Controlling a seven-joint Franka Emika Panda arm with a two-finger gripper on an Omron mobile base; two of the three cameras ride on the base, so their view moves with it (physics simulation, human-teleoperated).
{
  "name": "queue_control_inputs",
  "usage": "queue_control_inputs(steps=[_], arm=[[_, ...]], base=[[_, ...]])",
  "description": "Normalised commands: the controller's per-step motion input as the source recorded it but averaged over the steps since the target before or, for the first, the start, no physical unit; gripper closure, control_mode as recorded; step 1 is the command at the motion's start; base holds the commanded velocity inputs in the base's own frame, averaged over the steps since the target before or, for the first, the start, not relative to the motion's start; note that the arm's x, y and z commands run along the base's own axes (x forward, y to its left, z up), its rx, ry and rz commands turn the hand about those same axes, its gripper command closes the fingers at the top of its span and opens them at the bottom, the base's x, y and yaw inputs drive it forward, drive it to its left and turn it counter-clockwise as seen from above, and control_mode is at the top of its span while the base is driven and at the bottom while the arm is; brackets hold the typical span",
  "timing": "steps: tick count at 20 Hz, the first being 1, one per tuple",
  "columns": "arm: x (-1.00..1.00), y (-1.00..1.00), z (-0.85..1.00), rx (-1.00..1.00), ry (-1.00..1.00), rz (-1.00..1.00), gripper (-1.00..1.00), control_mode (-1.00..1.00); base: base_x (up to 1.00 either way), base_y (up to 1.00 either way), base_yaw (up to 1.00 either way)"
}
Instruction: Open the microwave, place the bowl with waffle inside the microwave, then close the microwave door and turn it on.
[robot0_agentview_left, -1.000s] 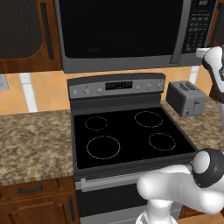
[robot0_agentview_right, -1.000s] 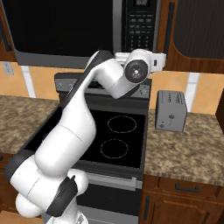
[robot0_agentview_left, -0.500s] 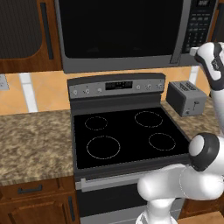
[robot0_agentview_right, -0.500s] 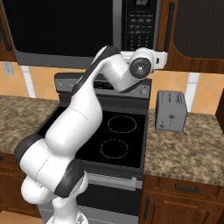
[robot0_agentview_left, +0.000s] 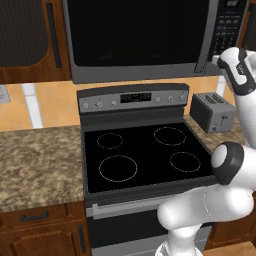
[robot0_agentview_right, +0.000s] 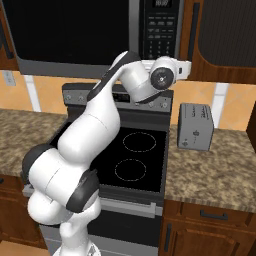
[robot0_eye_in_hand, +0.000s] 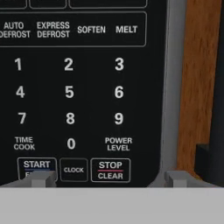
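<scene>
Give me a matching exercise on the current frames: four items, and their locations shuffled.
Items:
1. toaster
2. microwave door
3. START button
4. stove

Places:
A. shut, above the cooktop
B. on the counter right of the stove
C. just above one fingertip of the gripper in the hand view
D. between two granite counter stretches

Pairs: 1-B, 2-A, 3-C, 4-D
</scene>
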Motion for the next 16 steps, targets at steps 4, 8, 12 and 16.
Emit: queue_control_inputs(steps=[4,8,12,16], arm=[[0.24,0.00,-0.15,0.00,0.00,0.00,-1.00,-1.00],[0.22,0.00,-0.07,0.00,0.00,0.00,-1.00,-1.00],[0.07,0.00,-0.01,0.00,0.00,-0.01,-1.00,-1.00],[0.00,0.02,0.00,0.00,0.00,-0.04,-1.00,-1.00]], base=[[0.00,0.00,0.00],[0.00,0.00,0.00],[0.00,0.00,0.00],[0.00,0.00,0.00]])
